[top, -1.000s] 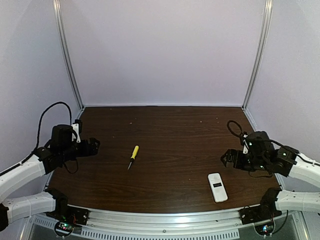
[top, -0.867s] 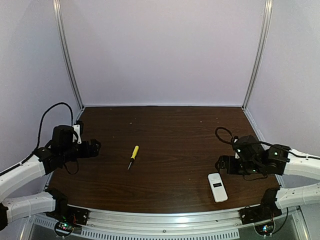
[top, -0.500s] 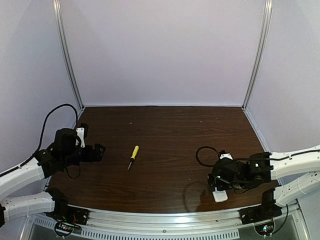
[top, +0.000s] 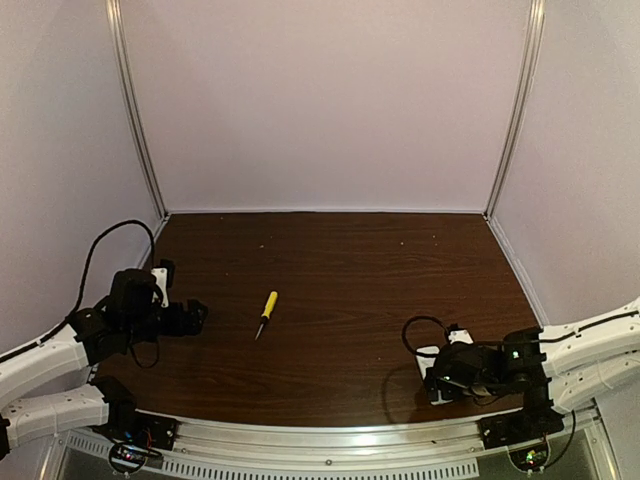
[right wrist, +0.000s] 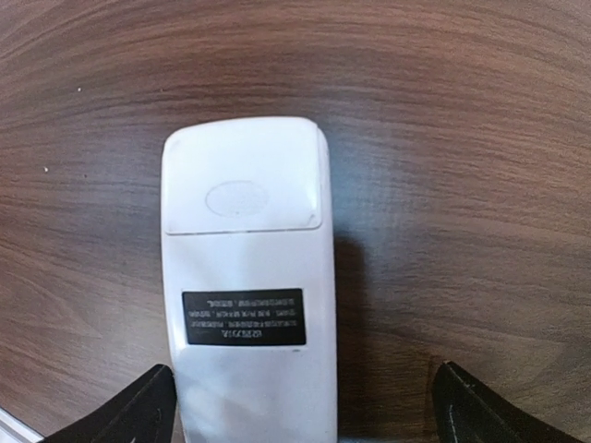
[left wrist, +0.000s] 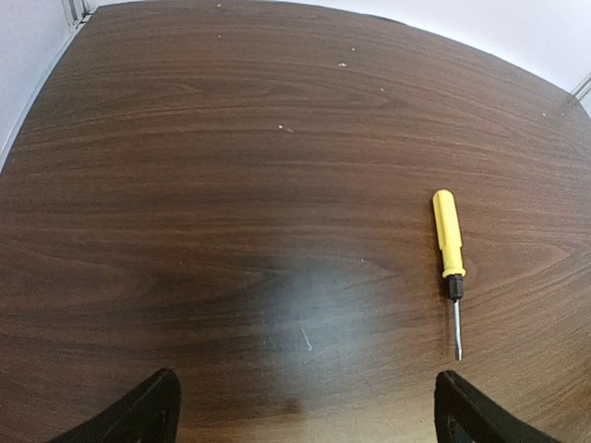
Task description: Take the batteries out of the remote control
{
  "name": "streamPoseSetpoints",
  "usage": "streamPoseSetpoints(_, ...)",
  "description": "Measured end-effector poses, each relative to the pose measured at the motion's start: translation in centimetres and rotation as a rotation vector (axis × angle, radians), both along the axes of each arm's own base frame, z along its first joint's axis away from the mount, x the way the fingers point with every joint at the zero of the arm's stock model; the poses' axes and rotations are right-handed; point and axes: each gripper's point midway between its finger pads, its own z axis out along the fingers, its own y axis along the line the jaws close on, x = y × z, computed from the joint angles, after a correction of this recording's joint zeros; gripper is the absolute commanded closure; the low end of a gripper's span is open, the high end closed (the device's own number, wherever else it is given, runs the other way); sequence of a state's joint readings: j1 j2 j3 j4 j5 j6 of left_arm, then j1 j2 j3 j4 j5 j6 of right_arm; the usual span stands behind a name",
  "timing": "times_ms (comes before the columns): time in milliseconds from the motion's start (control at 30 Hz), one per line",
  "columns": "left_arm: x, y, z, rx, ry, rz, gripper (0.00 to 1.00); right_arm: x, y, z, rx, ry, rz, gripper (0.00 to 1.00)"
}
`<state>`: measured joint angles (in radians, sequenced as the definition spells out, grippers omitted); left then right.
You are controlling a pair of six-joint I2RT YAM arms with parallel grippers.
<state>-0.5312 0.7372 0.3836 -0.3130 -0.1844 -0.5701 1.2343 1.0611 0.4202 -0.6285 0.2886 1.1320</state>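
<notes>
The remote control (right wrist: 245, 277) lies flat on the dark wood table (top: 340, 260), close to the near edge on my right side. Its length runs away from my right wrist camera. My right gripper (right wrist: 309, 413) hangs straight over its near end with the fingers spread wide apart. One fingertip (right wrist: 148, 406) sits just off the remote's left edge, and I cannot tell if it touches. The other fingertip stands clear on the right, with bare wood between.

From above, my right arm reaches in low from the right, folded down so the right gripper (top: 445, 378) covers most of the remote (top: 427, 354). Only a white sliver shows there. The wrist view shows more: a panel with an oval dimple at the far end, a seam below it, and a dark label with lettering too small to read.

My left gripper (top: 190, 315) hovers at the left, its fingers (left wrist: 148, 411) also parted and holding nothing. A yellow-handled screwdriver (left wrist: 448, 249) lies ahead of it, well apart from the remote.
</notes>
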Motion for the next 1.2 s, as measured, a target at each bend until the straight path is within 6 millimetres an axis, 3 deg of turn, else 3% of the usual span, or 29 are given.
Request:
streamPoseSetpoints(400,0.0,0.3,-0.2,0.004,0.004,0.015,0.03,-0.4,0.9,-1.0,-0.060,-0.021,0.051,0.26)
streamPoseSetpoints(700,0.0,0.4,-0.3,0.010,0.006,0.023,0.03,-0.5,2.2,-1.0,-0.061,-0.027,0.061,0.55)
streamPoseSetpoints(933,0.0,0.4,-0.4,0.010,0.011,0.025,0.03,-0.5,2.4,-0.9,-0.067,-0.035,0.083,0.59)
streamPoseSetpoints(1067,0.0,0.1,-0.6,0.005,0.019,0.011,0.03,-0.1,3.5,0.3,-0.051,-0.068,0.127,0.61)
streamPoseSetpoints(1200,0.0,-1.4,-0.5,-0.037,0.022,-0.056,0.02,1.4,6.2,3.2,-0.010,-0.164,0.192,0.65)
